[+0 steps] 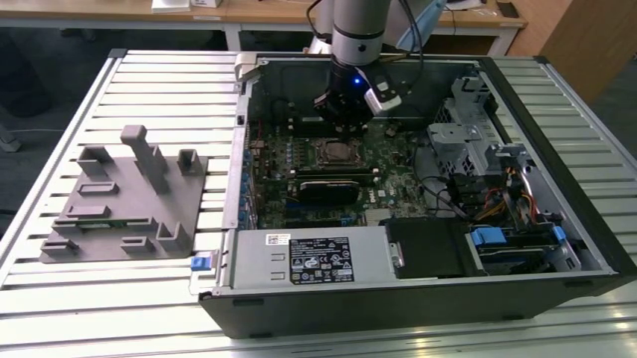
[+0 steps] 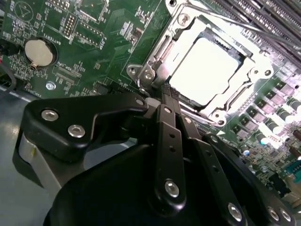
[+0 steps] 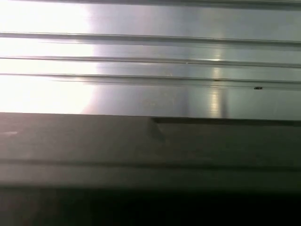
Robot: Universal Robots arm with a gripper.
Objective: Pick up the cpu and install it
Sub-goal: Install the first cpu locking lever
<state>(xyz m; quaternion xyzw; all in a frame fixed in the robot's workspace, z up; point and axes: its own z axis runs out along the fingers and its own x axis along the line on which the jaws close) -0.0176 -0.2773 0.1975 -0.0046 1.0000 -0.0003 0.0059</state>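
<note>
The small silvery-white square cpu already lies in the metal-framed motherboard socket, free of the black gripper, whose 2 fingers are pinched together just beside it. If the arm drifts sideways, those fingertips could catch the socket frame or nudge the chip askew.

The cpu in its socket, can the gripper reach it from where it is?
Probably yes. The gripper hangs just beside the cpu, which sits bare in the socket; nothing lies between them.
</note>
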